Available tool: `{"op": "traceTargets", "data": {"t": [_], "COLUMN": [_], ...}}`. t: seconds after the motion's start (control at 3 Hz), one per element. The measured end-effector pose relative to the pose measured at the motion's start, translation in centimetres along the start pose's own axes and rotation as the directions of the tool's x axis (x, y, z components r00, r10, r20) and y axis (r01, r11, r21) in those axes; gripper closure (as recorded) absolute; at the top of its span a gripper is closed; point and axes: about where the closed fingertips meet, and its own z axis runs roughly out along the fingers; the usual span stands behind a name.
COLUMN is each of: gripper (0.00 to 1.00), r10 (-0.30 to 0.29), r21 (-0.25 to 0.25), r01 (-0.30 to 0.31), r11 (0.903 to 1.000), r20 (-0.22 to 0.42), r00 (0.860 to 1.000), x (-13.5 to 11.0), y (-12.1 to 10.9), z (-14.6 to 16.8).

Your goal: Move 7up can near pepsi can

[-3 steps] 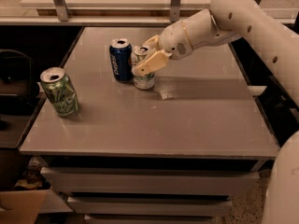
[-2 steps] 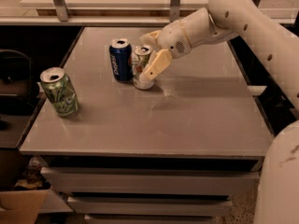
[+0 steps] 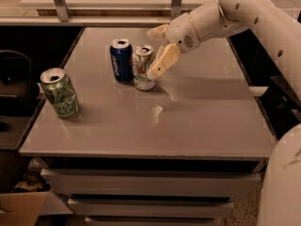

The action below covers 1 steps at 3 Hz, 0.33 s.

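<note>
The 7up can [image 3: 142, 68], white and silver with green lettering, stands upright on the grey table [image 3: 197, 112], right beside the dark blue pepsi can [image 3: 121, 60], almost touching it. My gripper [image 3: 152, 53] is at the 7up can's right side and is open. Its near finger [image 3: 162, 62] slants down along the can's right edge. The far finger [image 3: 157, 32] is behind and above the can. The gripper holds nothing.
A pale green patterned can [image 3: 59, 92] stands upright near the table's left edge. My white arm [image 3: 244, 13] reaches in from the upper right. A rail [image 3: 117, 20] runs behind the table. Drawers [image 3: 150, 187] sit below the front edge.
The gripper has drawn back a little to the right and up from the 7up can. The can stays upright next to the pepsi can.
</note>
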Motion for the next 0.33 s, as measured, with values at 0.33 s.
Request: {"op": "traceTargets", "data": {"t": [0.33], "gripper": [0.00], "r10": [-0.008], "r21": [0.004], "r01": [0.008], "r11": [1.0000], "r20": [-0.009], "r00": [1.000], "x": [-0.31], "y": [0.17], "z": [-0.96]}}
